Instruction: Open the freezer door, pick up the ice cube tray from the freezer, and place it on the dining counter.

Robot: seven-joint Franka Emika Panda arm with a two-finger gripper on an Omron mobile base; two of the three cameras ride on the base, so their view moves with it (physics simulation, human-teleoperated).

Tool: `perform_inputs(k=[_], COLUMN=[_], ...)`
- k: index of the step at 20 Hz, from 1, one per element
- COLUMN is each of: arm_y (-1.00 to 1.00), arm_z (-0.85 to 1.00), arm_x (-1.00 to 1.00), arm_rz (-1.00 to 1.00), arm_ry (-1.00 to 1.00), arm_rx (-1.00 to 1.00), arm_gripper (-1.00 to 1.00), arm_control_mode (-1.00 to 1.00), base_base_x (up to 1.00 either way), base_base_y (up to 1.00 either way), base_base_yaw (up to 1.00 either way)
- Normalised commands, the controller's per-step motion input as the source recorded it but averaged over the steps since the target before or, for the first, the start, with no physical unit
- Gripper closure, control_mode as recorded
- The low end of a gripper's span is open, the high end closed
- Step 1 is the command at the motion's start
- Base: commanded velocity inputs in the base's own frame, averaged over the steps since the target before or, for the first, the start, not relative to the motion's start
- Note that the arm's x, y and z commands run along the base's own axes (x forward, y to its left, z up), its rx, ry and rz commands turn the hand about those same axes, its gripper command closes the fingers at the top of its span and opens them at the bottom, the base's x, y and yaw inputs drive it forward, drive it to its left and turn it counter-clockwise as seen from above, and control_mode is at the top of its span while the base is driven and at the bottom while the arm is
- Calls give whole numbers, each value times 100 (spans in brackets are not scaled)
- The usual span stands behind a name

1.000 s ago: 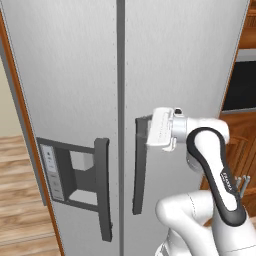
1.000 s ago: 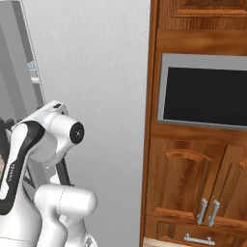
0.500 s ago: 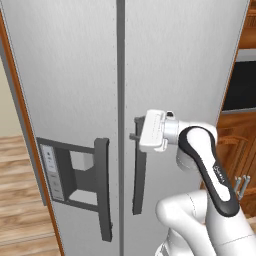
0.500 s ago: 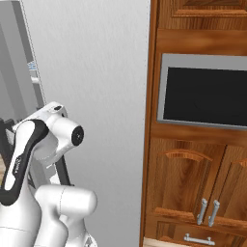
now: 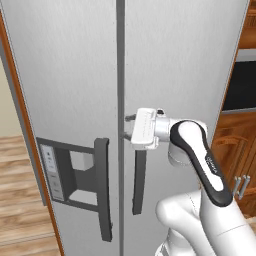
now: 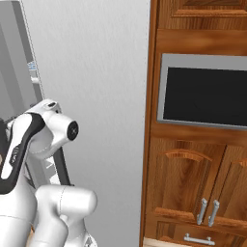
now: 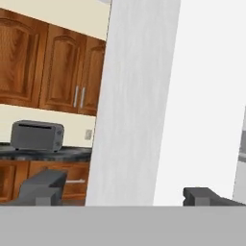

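Plainly, the freezer door (image 5: pixel 65 100) is seen ajar in the left base view, its dark bar handle (image 5: pixel 102 187) standing beside the dispenser panel (image 5: pixel 62 172). Right of the seam between the doors, the gripper (image 5: pixel 131 127) is held at the top of the other door's handle (image 5: pixel 139 180), on the wider plain door (image 5: pixel 185 65), so the freezer door's handle lies left of the fingers and lower, apart from them. In the hand view, the two dark fingertips (image 7: pixel 42 188) are seen spread, with a pale brushed-silver upright surface (image 7: pixel 137 101) rising between them; whether it is touched by either tip cannot be told. Beyond it, a grey toaster (image 7: pixel 37 135) on a dark counter (image 7: pixel 72 153) and wooden cabinets (image 7: pixel 48 67) are shown. In the right base view, a dark oven window (image 6: pixel 205 91) is set in wooden cabinetry beside the fridge's grey side (image 6: pixel 91 72).
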Motion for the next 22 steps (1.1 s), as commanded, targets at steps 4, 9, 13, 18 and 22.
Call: perform_inputs(k=[4, 9, 13, 18, 22], arm_y=[57, 56, 65, 81, 99], arm_z=[-12, -16, -14, -10, -13], arm_x=[6, 4, 0, -21, -66], arm_rz=[0, 2, 6, 14, 34], arm_ry=[3, 1, 0, 0, 4], arm_rx=[0, 0, 0, 0, 0], arm_gripper=[-100, -100, -100, -100, -100], arm_control_mode=[-100, -100, -100, -100, -100], base_base_x=[0, 0, 0, 0, 0], base_base_y=[0, 0, 0, 0, 0], base_base_yaw=[0, 0, 0, 0, 0])
